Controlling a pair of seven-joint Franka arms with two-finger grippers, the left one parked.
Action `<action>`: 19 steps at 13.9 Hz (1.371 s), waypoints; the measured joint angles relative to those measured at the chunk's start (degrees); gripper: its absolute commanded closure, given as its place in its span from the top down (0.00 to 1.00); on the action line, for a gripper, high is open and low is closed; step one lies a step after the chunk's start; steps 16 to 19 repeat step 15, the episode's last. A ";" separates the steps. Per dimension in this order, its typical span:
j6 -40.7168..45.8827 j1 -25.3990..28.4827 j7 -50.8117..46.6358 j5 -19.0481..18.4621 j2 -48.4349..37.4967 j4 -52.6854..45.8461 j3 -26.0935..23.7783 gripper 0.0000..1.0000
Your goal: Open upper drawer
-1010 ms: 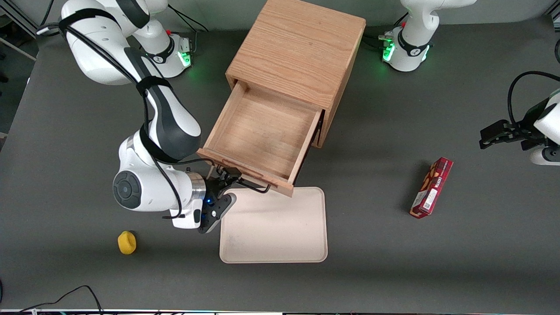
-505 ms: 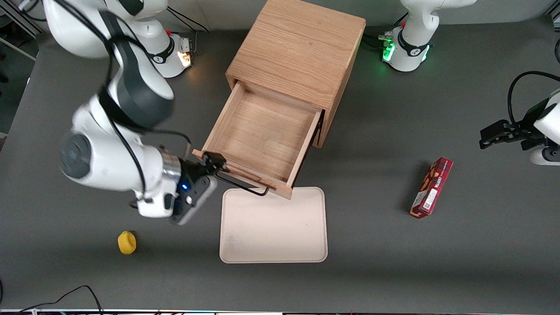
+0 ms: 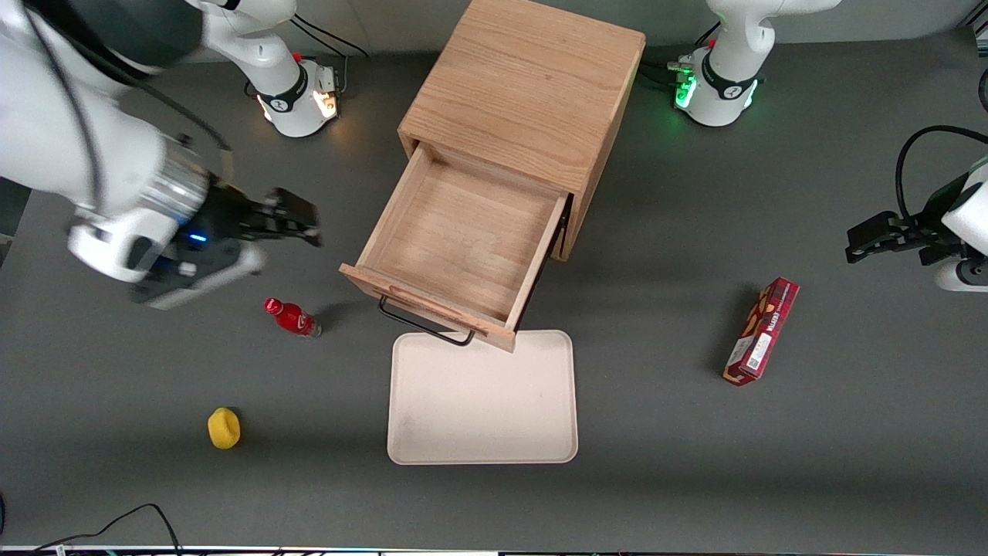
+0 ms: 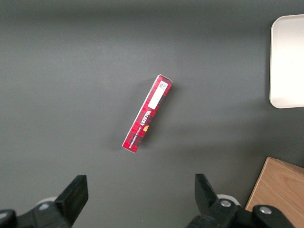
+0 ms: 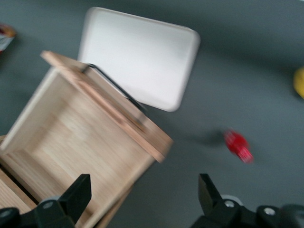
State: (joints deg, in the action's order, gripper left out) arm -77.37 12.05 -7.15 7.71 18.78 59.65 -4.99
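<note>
Having let go of the handle [image 3: 426, 324], the gripper [image 3: 297, 216], fingers spread, has withdrawn toward the working arm's table edge, leaving the upper drawer [image 3: 463, 239] fully open.

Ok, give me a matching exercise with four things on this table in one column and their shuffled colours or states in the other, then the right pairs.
Things:
1. upper drawer
2. bottle
3. tray
4. hand

States:
A. cream, bare, in front of the cabinet
B. pulled out, nothing inside
C. open, above the table, holding nothing
D. red, standing on the table

Pairs: 1-B, 2-D, 3-A, 4-C
</note>
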 measured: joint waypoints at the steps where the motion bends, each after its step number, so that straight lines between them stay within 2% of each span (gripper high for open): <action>1: 5.64 -0.47 -0.20 -0.61 -2.67 0.31 2.92 1.00; 2: 10.27 -1.00 -0.21 -1.91 -5.63 1.26 5.24 1.00; 4: 12.19 -1.41 -0.23 -3.58 -12.80 8.18 9.05 1.00; 7: 3.82 -1.51 -0.67 -7.42 -26.44 28.41 11.66 1.00; 10: -4.17 -1.47 -3.18 -8.51 -37.08 45.52 11.78 1.00; 12: -6.06 -1.46 -4.98 -8.75 -38.64 48.62 12.15 1.00; 19: -7.19 -1.45 -6.01 -8.86 -35.67 45.99 13.72 1.00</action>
